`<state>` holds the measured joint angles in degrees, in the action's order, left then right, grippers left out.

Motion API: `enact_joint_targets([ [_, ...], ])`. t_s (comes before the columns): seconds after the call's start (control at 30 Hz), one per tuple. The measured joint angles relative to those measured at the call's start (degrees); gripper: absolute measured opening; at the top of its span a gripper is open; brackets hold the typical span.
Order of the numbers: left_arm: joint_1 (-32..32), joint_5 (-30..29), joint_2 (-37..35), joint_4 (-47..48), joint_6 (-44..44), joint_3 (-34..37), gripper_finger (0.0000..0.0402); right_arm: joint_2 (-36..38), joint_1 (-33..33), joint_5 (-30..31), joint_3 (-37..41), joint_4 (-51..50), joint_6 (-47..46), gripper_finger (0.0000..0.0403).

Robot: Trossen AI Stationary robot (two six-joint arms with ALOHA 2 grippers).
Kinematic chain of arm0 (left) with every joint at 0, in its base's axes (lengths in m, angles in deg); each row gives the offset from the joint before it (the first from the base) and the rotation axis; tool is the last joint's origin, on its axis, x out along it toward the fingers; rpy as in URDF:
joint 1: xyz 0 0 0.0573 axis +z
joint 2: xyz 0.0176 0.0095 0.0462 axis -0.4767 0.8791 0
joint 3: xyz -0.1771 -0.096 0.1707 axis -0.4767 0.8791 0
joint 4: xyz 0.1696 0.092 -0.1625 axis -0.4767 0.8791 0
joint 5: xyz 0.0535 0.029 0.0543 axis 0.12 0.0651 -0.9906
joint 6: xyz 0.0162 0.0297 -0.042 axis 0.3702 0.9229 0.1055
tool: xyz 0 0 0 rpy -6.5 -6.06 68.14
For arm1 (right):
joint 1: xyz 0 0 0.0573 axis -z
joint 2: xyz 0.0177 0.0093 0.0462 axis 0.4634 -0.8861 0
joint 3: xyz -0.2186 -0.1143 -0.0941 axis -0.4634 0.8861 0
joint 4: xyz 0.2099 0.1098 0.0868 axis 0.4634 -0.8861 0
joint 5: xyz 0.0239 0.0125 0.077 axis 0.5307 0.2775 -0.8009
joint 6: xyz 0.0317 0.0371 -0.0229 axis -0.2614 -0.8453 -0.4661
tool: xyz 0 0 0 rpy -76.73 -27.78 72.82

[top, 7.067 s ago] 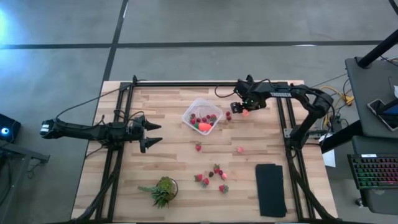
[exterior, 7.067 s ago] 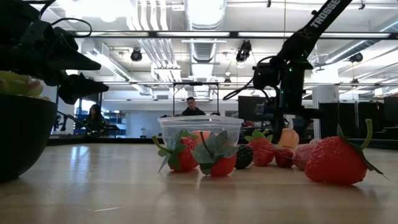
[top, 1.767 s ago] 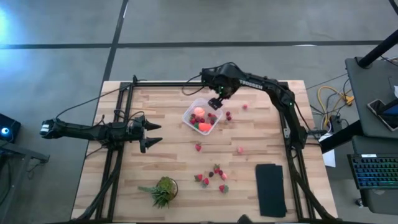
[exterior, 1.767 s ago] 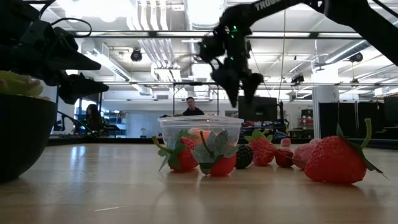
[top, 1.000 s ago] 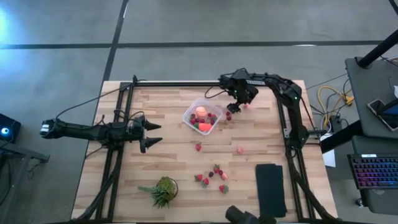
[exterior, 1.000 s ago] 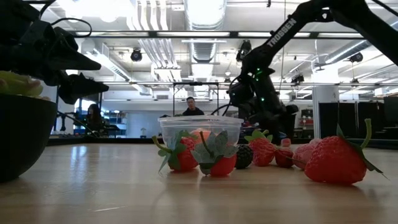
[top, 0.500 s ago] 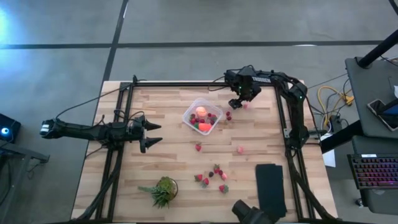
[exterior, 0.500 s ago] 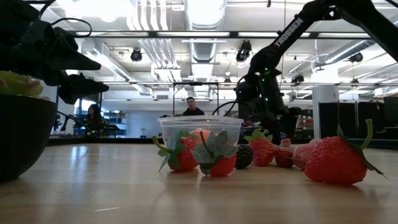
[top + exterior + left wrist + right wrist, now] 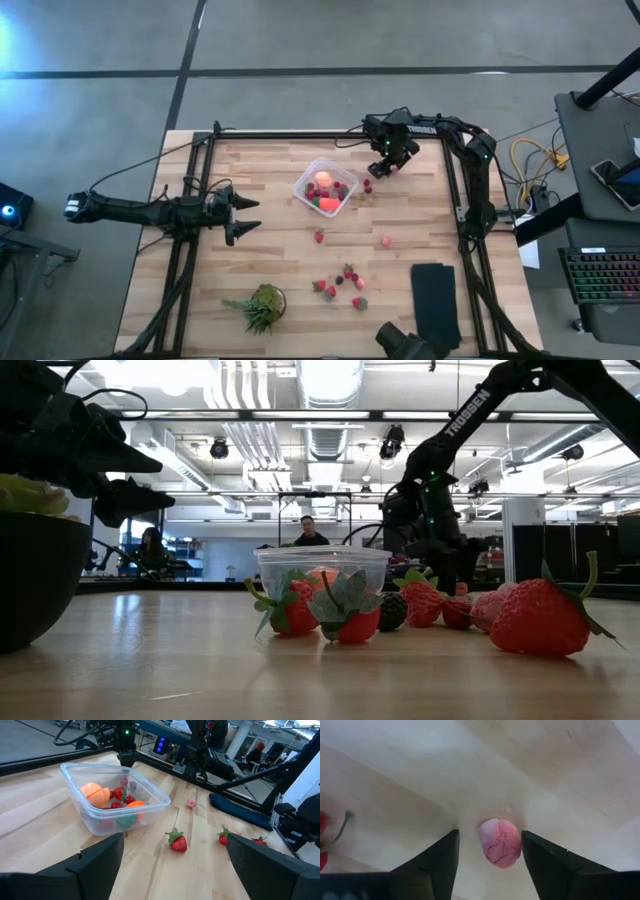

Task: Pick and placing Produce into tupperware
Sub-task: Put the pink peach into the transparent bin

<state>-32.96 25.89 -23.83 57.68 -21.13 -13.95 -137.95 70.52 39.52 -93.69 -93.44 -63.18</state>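
Observation:
The clear tupperware [image 9: 326, 187] [image 9: 115, 795] stands at the table's far middle. It holds a round pink-orange fruit, an orange carrot piece and several strawberries. More strawberries [image 9: 342, 285] lie loose nearer the front. A small pink round piece [image 9: 501, 842] [image 9: 393, 171] lies on the wood to the right of the tub. My right gripper [image 9: 490, 845] [image 9: 389, 166] points down over it, open, one finger on each side. My left gripper [image 9: 245, 215] [image 9: 170, 870] waits open at the table's left. My right gripper comes at the pink piece from above, and the piece rests on the table between its fingers. One finger [image 9: 540, 860] stands right at the piece's side; whether it touches, I cannot tell. The other finger [image 9: 442, 860] is clear of it.
A dark red piece [image 9: 367, 186] lies between tub and right gripper. A lone strawberry [image 9: 319, 237] and a pink piece [image 9: 386, 241] lie mid-table. A spiky plant [image 9: 263, 305] stands near left, a black pad [image 9: 436, 305] near right. Metal rails frame the table.
My right gripper has gone a little toward the table's right edge, away from the tupperware, and has come to stand over the pink piece. The produce and the tub have kept their places.

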Motion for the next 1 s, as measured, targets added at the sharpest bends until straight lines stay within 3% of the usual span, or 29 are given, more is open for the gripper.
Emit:
enact_joint_targets([
  [0.6, 0.0, 0.0, 0.0, 0.0, 0.0, 0.0, 0.0338, 0.9, 0.1, -1.4, 0.1, 0.4, -0.2, 0.0068],
  [0.83, 0.0, 0.0, 0.0, 0.0, 0.0, 0.0, 0.0338, 5.5, 0.0, -2.4, 0.1, 1.5, -1.4, 0.0068],
  [1.0, 0.0, 0.0, 0.0, 0.0, 0.0, 0.0, 0.0338, 13.1, -2.2, -11.7, 0.1, 2.7, -2.1, 0.0073],
])
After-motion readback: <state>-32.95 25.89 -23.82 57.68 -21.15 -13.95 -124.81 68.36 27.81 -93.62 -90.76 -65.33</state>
